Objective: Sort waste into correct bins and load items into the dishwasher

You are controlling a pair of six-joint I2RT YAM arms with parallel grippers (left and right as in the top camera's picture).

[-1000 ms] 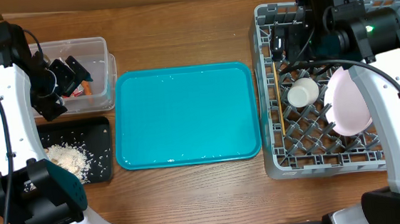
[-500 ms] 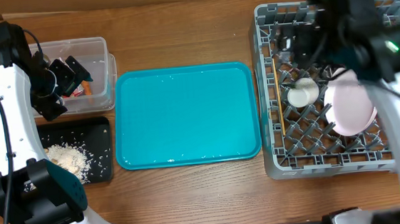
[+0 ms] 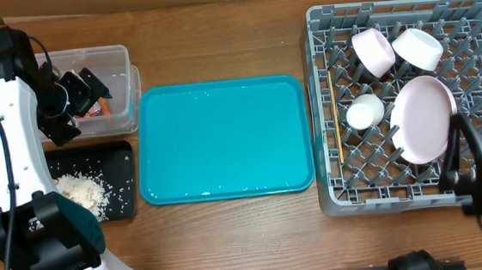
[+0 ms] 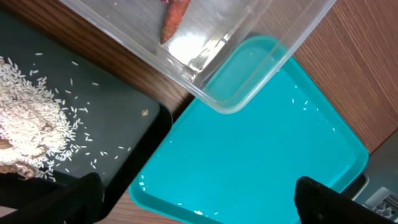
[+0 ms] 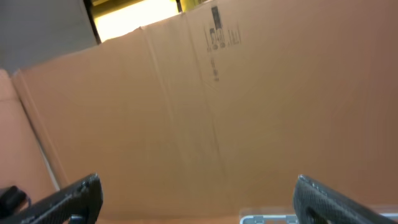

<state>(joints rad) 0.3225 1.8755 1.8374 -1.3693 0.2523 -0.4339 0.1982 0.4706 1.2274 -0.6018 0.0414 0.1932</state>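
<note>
The grey dish rack (image 3: 332,192) at the right holds two bowls (image 3: 374,49) (image 3: 418,48), the white cup (image 3: 364,111), the pale-pink plate (image 3: 425,120) and the chopsticks (image 3: 332,102) along its left side. The clear tub (image 3: 118,54) holds the carrot piece (image 4: 175,18) and the red wrapper (image 3: 91,112). I cannot make out the tissue. The black tray (image 3: 118,162) holds beige scraps (image 3: 79,191), which also show in the left wrist view (image 4: 25,118). My left gripper (image 3: 86,85) hangs open and empty over the tub; its fingers show in the left wrist view (image 4: 199,202). My right gripper (image 5: 199,199) is open and empty, facing cardboard.
The teal serving tray (image 3: 224,136) lies in the middle, with a few stray grains on it (image 4: 261,143). The right arm (image 3: 477,177) shows at the front right corner, beside the rack. A cardboard wall (image 5: 205,93) fills the right wrist view.
The right arm has drawn back from over the rack's far side to the front right corner, uncovering the two bowls. The left arm has not moved.
</note>
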